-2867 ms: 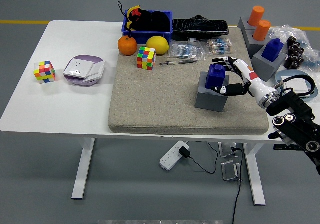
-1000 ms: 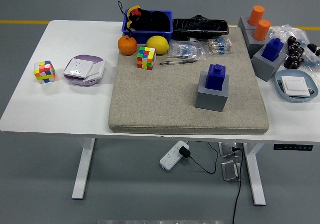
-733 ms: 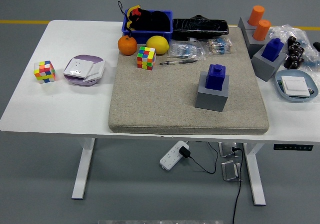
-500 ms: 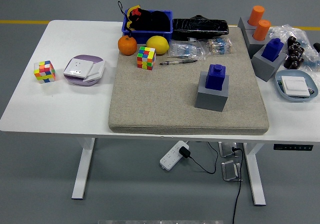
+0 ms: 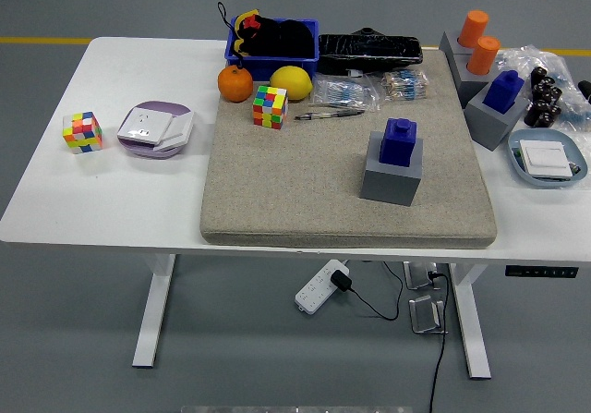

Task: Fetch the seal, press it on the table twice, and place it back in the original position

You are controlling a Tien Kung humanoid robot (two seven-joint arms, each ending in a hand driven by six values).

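Only a black fingertip of the right hand was in view, at the right edge, so whether the fingers were open or curled couldn't be told; nothing on the table was being held.

The blue seal [image 5: 400, 141] stood upright in its grey holder block [image 5: 391, 179] on the beige mat [image 5: 305, 191], right of centre. Judging by that, it was either not yet fetched or already put back; the frame alone couldn't settle which. The block presumably marks the "original position", w/ the mat's open middle as the likely pressing area.

Counts:
- Blue seals: 2, the second one [image 5: 504, 91] in another grey holder at the mat's right edge.
- Orange seals [image 5: 478, 42]: 2, sharing a grey stand at the far right.
- Puzzle cubes: 2, one [image 5: 271, 106] on the mat, one [image 5: 81, 131] on the white table [image 5: 111, 200] at left.
- Fruit: 1 orange [image 5: 235, 83], 1 lemon [image 5: 291, 82], just in front of the blue bin [image 5: 273, 62].
- 1 purple-and-white socket box [image 5: 154, 128] beside the left cube.
- 1 pen [image 5: 330, 114] by the small clear bags.
- 1 pale blue dish [image 5: 549, 175] w/ a white switch plate in it, far right.

Clutter sat around the mat's rim, prob. to keep its centre free.
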